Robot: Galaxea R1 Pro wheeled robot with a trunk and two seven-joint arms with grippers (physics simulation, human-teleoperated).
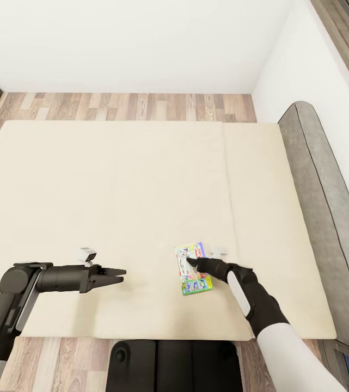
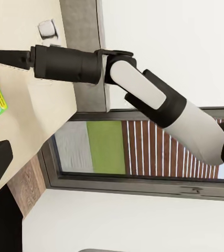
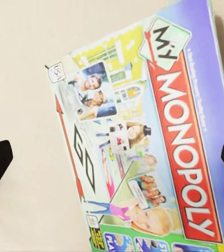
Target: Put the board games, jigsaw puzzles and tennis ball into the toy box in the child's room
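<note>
Right gripper (image 1: 191, 263) apparently open; left gripper (image 1: 121, 275) forward, open.

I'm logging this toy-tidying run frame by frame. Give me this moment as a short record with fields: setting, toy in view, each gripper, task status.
setting: bed with beige mattress, grey headboard at its right
toy in view: one board game, My Monopoly box, lying flat on the mattress
right gripper: open, over the box, fingertips spread either side of it in the right wrist view
left gripper: holds nothing, above bare mattress, left of the box; open
task status: box not yet lifted
</note>
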